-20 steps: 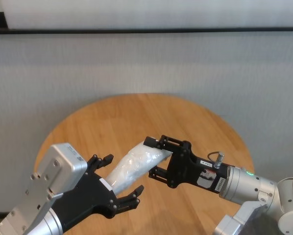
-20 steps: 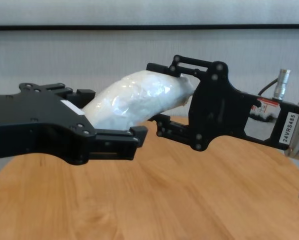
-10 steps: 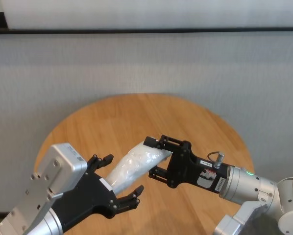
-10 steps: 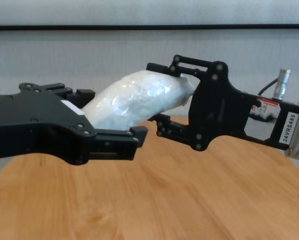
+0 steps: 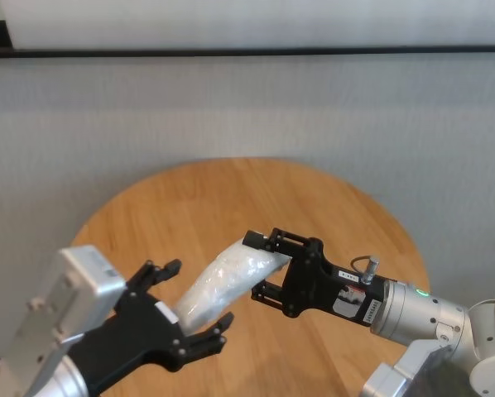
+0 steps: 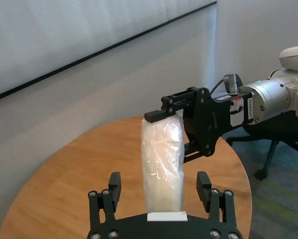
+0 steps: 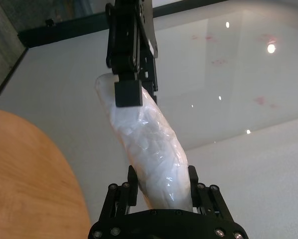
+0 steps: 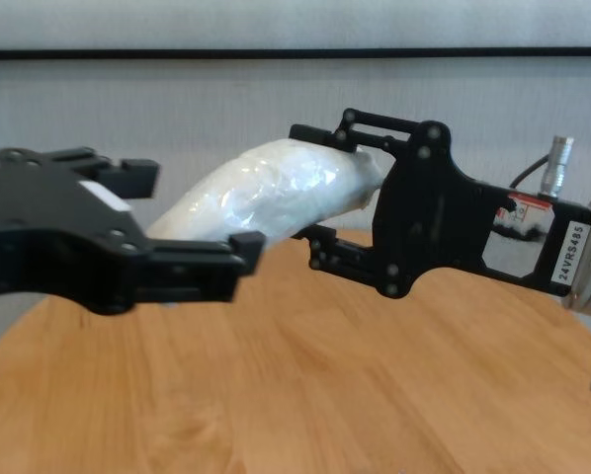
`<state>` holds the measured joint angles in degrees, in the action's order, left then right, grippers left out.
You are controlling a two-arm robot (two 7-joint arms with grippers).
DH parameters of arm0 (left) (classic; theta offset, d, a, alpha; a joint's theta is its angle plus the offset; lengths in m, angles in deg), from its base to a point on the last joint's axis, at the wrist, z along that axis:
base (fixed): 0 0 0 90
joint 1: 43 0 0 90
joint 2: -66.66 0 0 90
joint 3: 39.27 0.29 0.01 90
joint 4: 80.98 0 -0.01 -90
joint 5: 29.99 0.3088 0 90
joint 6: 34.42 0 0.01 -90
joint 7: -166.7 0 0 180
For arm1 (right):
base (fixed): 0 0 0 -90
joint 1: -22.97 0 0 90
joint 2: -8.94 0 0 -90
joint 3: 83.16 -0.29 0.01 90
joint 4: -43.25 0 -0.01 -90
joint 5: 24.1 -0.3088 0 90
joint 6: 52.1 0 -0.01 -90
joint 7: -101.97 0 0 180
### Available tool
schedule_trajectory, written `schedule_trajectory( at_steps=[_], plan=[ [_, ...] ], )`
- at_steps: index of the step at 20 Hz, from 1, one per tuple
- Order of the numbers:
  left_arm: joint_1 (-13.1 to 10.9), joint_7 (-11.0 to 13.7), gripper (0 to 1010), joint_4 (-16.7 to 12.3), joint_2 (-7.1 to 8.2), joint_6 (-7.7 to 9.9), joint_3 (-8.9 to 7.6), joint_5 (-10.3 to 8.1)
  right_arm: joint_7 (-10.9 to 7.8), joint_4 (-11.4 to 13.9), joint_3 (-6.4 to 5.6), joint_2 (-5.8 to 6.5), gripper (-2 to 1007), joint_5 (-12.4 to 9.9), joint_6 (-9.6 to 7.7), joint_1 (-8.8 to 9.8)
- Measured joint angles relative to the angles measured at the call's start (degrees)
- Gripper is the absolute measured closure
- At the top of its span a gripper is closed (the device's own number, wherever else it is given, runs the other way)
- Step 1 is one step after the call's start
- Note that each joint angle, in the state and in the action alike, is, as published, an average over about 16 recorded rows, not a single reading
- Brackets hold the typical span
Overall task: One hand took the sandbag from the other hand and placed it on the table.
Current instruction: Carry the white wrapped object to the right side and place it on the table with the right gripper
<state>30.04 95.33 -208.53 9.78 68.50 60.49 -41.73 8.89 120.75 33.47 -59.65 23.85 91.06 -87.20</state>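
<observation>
1. Head view: the right tool (image 5: 260, 266) clamps one end of the sandbag (image 5: 223, 279) above the table (image 5: 256, 203); the left tool (image 5: 189, 308) stands wide around the other end.
2. Left wrist view: the sandbag (image 6: 163, 164) runs out between the left tool's spread fingers (image 6: 204, 185) to the right tool (image 6: 181, 127).
3. Right wrist view: the right tool (image 7: 160, 186) holds the sandbag (image 7: 154, 149) narrowly.
4. Chest view: the sandbag (image 8: 266, 193) hangs clear of the table (image 8: 305, 395), between both tools.

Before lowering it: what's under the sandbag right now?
Only bare table lies under the sandbag, which hangs in the air, clamped by the right gripper. Its near end sits between the open left gripper's fingers.
</observation>
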Motion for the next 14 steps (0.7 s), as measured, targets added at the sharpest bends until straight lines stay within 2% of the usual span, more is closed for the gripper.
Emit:
schedule_trajectory(
  at_steps=[8, 11, 14],
  plan=[
    [-5.1, -1.0, 10, -2.7, 0.48, -2.13, -4.33, -0.76, 0.00, 0.0, 0.00, 0.00, 458, 0.0, 0.00, 0.00],
    [-6.0, -1.1, 10, -3.1, 0.56, -2.47, -5.06, -0.86, 0.00, 0.0, 0.00, 0.00, 458, 0.0, 0.00, 0.00],
    [-6.0, -1.1, 10, -3.2, 0.57, -2.50, -5.11, -0.88, 0.00, 0.0, 0.00, 0.00, 458, 0.0, 0.00, 0.00]
  ],
)
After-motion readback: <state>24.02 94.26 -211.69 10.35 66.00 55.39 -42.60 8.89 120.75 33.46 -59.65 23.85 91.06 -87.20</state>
